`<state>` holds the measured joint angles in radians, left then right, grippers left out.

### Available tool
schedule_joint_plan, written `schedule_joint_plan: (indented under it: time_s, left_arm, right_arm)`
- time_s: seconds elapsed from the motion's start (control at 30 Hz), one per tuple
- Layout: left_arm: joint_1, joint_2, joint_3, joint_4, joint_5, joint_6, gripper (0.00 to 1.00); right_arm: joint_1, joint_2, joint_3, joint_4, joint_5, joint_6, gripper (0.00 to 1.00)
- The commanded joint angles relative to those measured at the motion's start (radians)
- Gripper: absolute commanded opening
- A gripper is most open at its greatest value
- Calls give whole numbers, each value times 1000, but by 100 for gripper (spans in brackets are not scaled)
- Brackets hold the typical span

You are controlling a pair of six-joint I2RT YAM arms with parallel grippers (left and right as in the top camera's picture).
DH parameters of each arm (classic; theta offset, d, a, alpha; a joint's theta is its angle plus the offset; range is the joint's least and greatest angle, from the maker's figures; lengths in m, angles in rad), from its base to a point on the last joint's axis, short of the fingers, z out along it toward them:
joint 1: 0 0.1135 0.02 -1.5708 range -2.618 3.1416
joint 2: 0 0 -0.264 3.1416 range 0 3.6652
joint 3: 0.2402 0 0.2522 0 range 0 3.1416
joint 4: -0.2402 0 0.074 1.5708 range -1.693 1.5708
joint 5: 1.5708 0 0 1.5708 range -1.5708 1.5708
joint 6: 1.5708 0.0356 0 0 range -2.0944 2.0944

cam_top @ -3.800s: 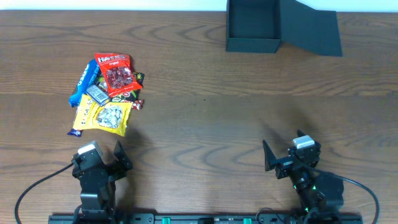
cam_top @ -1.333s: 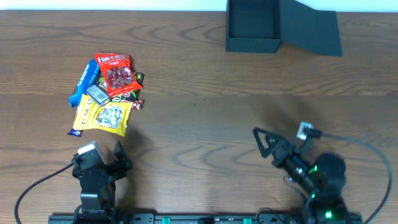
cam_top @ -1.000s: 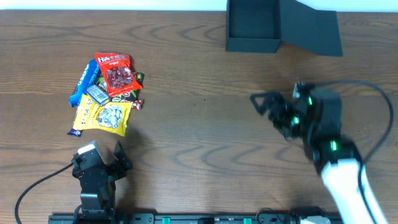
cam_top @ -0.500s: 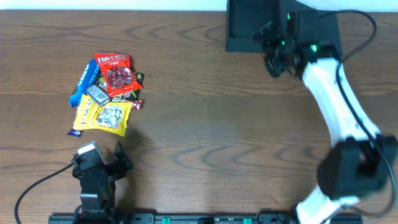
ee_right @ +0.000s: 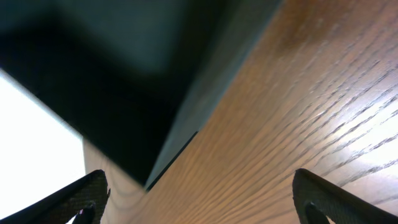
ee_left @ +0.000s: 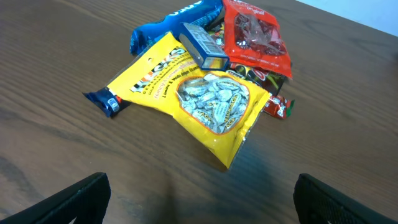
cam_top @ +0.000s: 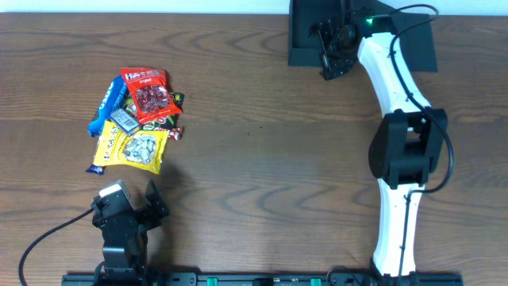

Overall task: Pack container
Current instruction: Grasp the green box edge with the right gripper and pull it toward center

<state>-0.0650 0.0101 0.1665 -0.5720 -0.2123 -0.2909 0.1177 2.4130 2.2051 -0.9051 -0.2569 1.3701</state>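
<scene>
The dark container [cam_top: 305,57] stands open at the table's far edge, its lid [cam_top: 409,44] lying back to the right. My right gripper [cam_top: 330,52] hovers open at the container's front wall, nothing between its fingers. In the right wrist view the container's dark corner [ee_right: 124,74] fills the upper left, and the right gripper [ee_right: 200,199] spans bare wood just below it. My left gripper [cam_top: 127,200] rests open near the front left edge. It faces a snack pile: a yellow bag [ee_left: 193,102], a red packet [ee_left: 256,34] and a blue packet [ee_left: 168,25]. The left gripper [ee_left: 202,200] is empty.
The snack pile [cam_top: 135,119] lies at the left, far from the container. The right arm [cam_top: 401,143] stretches from the front right base up across the table. A white wall shows behind the container [ee_right: 31,137].
The right arm has swung from the table's middle right up to the container's front wall. The left arm and the snacks have not moved.
</scene>
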Motion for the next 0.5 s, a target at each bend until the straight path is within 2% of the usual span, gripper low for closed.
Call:
schedule_joint_plan:
  time_s: [0.0,0.1,0.23,0.37,0.47]
  left_arm:
    - [7,-6,-15,3,-4,6,95]
    - [7,-6,-15,4,-4,6,95]
    - [7,-6,-15,3,-3,6,95]
    - [7,-6,-15,3,-4,6,95]
    - [7,-6,-15,3,-4,6,95]
  right_arm:
    - [-29,28,33,-12,-6,19,90]
    - [-45,41,33,-11,-3,0,77]
    - [-66,51,33,-12,0,-55,49]
    - [-79,60,33,-38,5,-92,31]
    - [-80,60,33,-58,13,-129,26]
